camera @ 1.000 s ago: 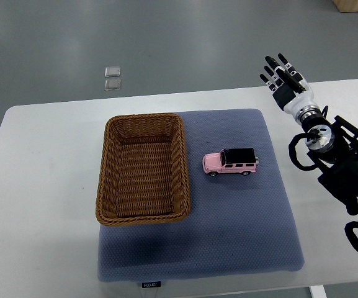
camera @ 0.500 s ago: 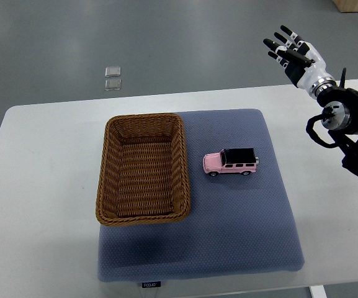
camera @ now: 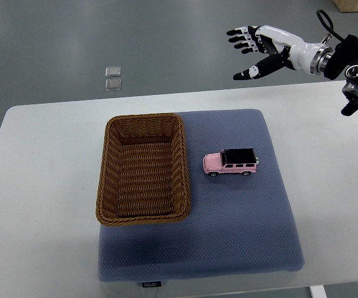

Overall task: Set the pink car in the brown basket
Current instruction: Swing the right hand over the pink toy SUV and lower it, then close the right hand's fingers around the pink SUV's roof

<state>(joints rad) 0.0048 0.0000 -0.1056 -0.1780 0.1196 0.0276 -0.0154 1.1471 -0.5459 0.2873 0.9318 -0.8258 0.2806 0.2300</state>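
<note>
Since the earlier pictures your right hand (camera: 262,49) has swung up and leftward: it was upright near the table's far right corner with its fingers pointing away, and now it reaches across from the right edge, lying sideways above the floor beyond the table's far edge. Nothing on the table has shifted.

Working from the left, you see the white rounded table (camera: 36,186) and, on the grey floor behind it, two small clear square pieces (camera: 112,77) stacked one above the other in the picture. On the table lies a blue-grey padded mat (camera: 234,230). The brown woven rectangular basket (camera: 107,180) sits on the mat's left part, its left side reaching to the mat's left edge, and it holds nothing. Just beside the basket's right wall, but apart from it, the pink toy car with a black roof (camera: 230,162) stands on its wheels on the mat, nose pointing left toward the basket.

Your right hand is well apart from the car, with its fingers (camera: 241,32) spread and the thumb held away from them, gripping nothing. The black forearm runs off the right edge.
</note>
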